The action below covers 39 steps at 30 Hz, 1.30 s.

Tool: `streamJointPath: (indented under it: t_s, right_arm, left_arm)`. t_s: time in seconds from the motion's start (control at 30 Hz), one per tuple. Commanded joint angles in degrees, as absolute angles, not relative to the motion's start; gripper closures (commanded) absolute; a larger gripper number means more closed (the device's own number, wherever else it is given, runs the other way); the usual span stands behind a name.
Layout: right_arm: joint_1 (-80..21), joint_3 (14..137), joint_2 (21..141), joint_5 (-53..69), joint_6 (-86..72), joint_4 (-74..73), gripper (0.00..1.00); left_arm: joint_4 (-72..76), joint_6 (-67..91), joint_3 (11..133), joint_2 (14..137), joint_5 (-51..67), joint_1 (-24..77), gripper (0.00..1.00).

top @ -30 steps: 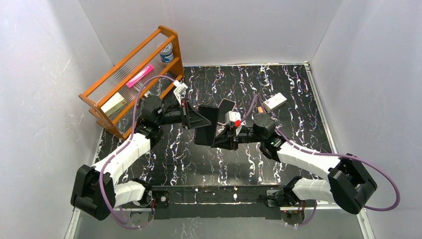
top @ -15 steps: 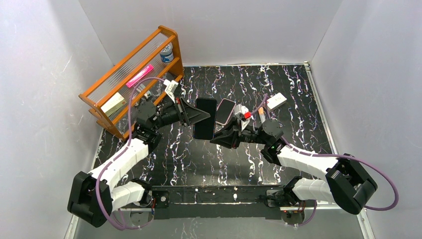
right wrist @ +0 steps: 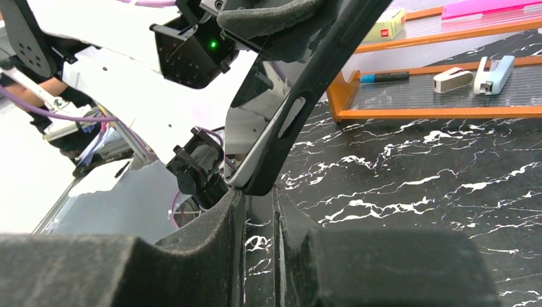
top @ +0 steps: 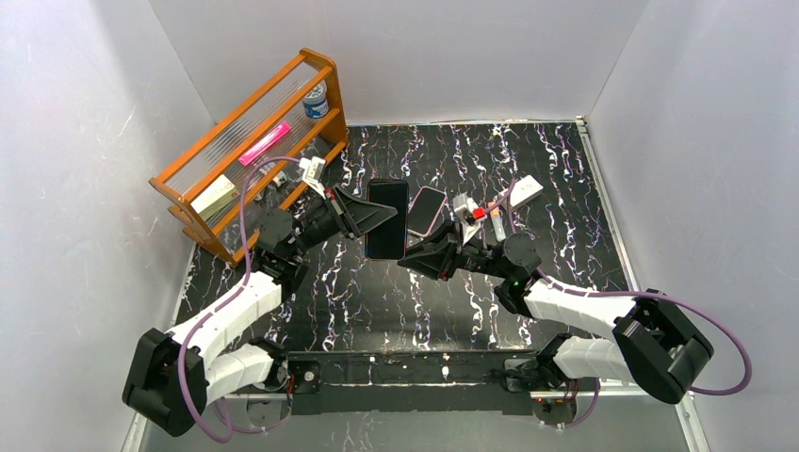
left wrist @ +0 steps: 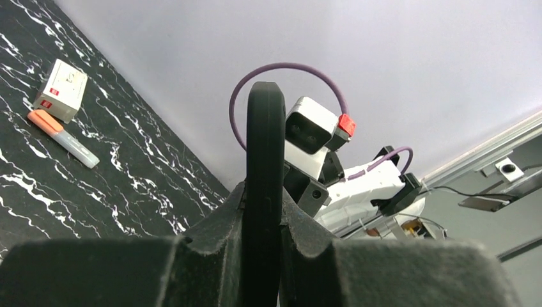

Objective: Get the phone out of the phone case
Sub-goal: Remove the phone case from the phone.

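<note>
Seen from above, a black marble-patterned table [top: 565,188] with white veins fills the view. An orange wooden shelf rack [top: 236,118] stands at its 10 o'clock corner.

Your left gripper [top: 375,218] reaches in from 9 o'clock. Its fingers are pressed tight on the long edge of the black phone case [top: 387,202], which it holds clear of the table at centre, probably to brace it while the other arm works. The dark glass-fronted phone [right wrist: 249,141] sits inside the case, its silver rim showing in the right wrist view.

Your right gripper [top: 405,265] is at the case's 5 o'clock corner, jaws a narrow slit apart with the corner at their mouth. I cannot tell whether they bite it. That corner looks the likely place to peel from.

A pink-rimmed second phone [top: 427,211] lies flat just beside the case at 2 o'clock. A small white box [top: 521,192] and an orange-capped marker [left wrist: 62,137] lie farther out at 2 o'clock. Toward 6 o'clock nothing lies between the case and the arm bases, giving you room to pull.
</note>
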<state>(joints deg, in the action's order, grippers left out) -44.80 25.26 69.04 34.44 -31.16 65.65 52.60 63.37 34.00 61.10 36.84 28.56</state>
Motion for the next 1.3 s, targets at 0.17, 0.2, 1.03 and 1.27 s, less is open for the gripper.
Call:
streamJointPath:
  t_s: [0.17,0.2,1.03,1.27]
  right_arm:
    - [-43.24,26.12,68.79,16.78,-31.79,74.97,0.79]
    - [-43.04,25.99,68.88,16.50,-31.81,74.97,0.80]
    - [-42.16,29.13,71.22,13.44,-42.01,76.98,0.67]
    - [-42.12,30.66,72.98,17.23,-43.06,78.01,0.65]
  left_arm:
    - [59.14,72.10,31.27,58.80,43.34,33.13,1.00]
    - [59.84,72.83,31.13,58.73,43.35,33.13,1.00]
    - [62.95,71.95,26.46,60.91,40.02,37.57,1.00]
    - [63.02,70.83,26.23,64.71,38.34,37.59,1.00]
